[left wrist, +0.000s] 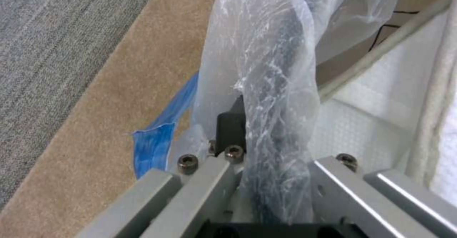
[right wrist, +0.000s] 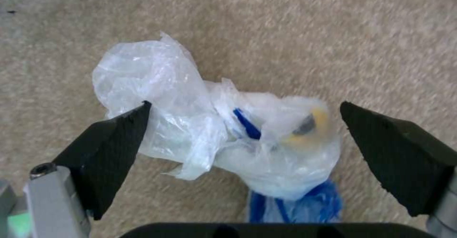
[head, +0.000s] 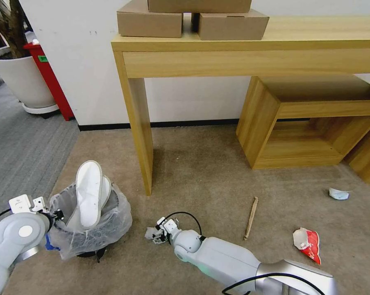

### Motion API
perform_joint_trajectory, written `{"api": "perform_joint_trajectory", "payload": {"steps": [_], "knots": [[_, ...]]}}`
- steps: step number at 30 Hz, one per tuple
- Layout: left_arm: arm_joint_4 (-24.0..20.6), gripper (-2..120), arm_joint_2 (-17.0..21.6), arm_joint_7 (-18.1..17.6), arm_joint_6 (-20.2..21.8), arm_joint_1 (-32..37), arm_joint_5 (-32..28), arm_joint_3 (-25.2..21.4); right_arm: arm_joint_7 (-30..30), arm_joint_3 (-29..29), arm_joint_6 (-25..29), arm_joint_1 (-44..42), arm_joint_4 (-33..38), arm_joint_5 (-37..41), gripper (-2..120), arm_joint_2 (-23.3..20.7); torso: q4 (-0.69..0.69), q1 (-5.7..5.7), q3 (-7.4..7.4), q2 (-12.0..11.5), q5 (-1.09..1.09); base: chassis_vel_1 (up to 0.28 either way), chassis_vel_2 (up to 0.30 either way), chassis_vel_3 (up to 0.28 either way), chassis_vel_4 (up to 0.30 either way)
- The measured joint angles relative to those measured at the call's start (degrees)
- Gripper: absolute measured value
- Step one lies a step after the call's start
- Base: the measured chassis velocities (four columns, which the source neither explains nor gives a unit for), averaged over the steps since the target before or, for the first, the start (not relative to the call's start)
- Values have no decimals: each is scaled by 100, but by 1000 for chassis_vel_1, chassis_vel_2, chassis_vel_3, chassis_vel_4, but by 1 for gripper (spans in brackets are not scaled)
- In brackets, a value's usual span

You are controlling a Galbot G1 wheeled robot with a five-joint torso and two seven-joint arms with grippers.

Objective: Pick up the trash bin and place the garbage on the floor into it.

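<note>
Here, at lower left, the left gripper (left wrist: 266, 166) pinches the bin (head: 88, 229) rim through its liner, steadying it for loading; slippers (head: 89, 192) stand inside. At lower centre, the right gripper (right wrist: 242, 148) hangs spread-fingered over a crumpled bag (right wrist: 209, 138). Rightward, the stick (head: 250, 218) and wrapper (head: 307, 243) lie on the floor (head: 201, 176).

Cardboard boxes (head: 193, 18) on wooden desk (head: 250, 45); plant pot (head: 23, 78) beside red bin (head: 49, 78).

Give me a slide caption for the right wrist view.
Open right gripper poised over a crumpled clear plastic bag on the beige carpet.
</note>
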Motion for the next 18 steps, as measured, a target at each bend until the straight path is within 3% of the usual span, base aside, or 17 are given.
{"api": "perform_joint_trajectory", "payload": {"steps": [18], "knots": [[-1,0,-37,77,-17,8,73,22,156,-11,-55,-41,-184,102,100,110,1,0,0,0,0,0,0,0,0]]}}
